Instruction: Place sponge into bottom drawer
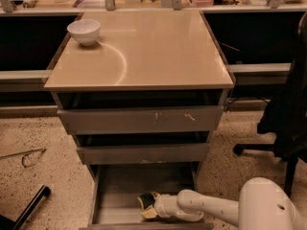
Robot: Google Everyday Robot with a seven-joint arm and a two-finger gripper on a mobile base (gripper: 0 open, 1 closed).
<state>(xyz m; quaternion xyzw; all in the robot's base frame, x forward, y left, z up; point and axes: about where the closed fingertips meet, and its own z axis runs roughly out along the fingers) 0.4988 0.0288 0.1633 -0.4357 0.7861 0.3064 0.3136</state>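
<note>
Down low at the front of the grey cabinet, the bottom drawer (128,183) stands pulled out, its plain grey floor open to view, and the robot's white arm (213,208) reaches into it from the right. The gripper (153,205) sits at the arm's left end, inside the drawer near its front edge and about midway across. Its fingers are mostly hidden behind what they carry, but they appear pressed onto the sponge (145,201), pinching it rather than spread around it. The sponge is held tilted, its dark green scouring face turned up and to the left and its pale yellow foam showing below, close over the drawer floor; whether the foam touches the floor cannot be told. The sponge is within the drawer's walls, well apart from the left wall and from the back. Above, the middle drawer (144,154) and the top drawer (141,120) show their flat grey fronts, each with a dark gap over it. On the beige tabletop (153,51) a white bowl (84,31) stands upright at the far left corner, far from the arm. To the right of the cabinet a dark office chair (288,119) stands on the speckled floor (43,128), and a thin wire thing (29,156) lies on that floor to the left.
</note>
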